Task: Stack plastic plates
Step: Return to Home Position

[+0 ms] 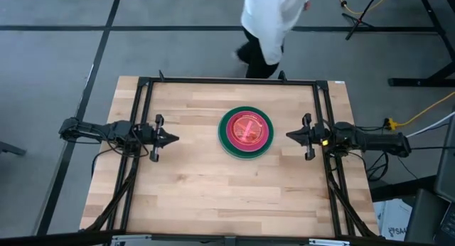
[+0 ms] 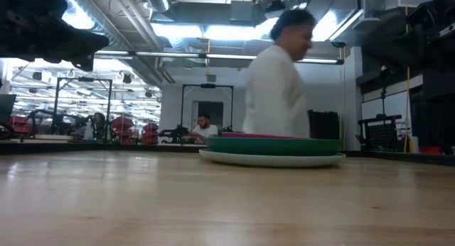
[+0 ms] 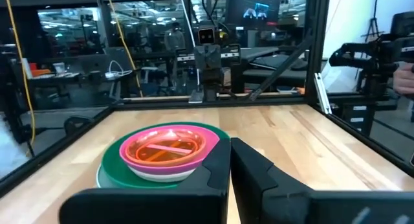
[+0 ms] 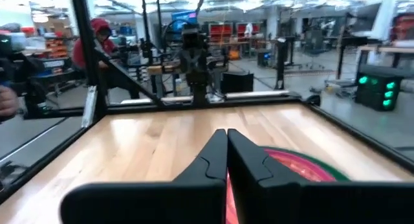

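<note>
One stack of plastic plates (image 1: 246,132) rests on the table between the two arms, a little toward the far edge. A light plate is at the bottom, then dark green, then magenta, with smaller translucent pink-red and orange plates on top (image 3: 167,148). In the low view the stack (image 2: 273,148) sits flat on the wood. My left gripper (image 1: 175,139) hovers shut to the stack's left, my right gripper (image 1: 288,136) shut to its right. Both are well apart from the plates.
A person in a white top (image 1: 269,22) stands just beyond the table's far edge. A black frame (image 1: 234,81) runs along the far, left and right edges of the table. Bare wood (image 1: 227,196) lies between the stack and the near edge.
</note>
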### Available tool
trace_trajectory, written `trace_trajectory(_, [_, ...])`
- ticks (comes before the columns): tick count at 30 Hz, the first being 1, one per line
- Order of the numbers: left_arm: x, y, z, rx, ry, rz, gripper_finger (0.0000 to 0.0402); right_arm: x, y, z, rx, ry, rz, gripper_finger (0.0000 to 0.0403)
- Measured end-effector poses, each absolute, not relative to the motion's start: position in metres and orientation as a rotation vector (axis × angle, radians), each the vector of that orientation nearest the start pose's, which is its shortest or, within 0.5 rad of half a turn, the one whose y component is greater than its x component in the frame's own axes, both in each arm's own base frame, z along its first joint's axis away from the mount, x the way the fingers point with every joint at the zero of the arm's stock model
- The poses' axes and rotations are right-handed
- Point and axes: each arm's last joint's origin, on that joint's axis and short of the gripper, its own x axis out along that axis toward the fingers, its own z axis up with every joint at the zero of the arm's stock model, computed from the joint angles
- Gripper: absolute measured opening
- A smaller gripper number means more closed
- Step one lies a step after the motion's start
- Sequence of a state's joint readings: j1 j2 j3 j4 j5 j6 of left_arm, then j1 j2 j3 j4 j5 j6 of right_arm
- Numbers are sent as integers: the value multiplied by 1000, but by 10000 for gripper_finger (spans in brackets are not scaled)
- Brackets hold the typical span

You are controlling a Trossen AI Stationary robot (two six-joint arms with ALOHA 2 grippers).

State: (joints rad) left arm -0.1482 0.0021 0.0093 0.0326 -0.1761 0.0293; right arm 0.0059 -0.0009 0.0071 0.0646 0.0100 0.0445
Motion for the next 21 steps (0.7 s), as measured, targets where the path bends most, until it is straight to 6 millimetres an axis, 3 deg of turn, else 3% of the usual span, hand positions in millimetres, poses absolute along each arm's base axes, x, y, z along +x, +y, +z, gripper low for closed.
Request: trace_trajectory(21, [96,-9,170,-5,-42,52,6,98,0,167,81,-3,-1,5])
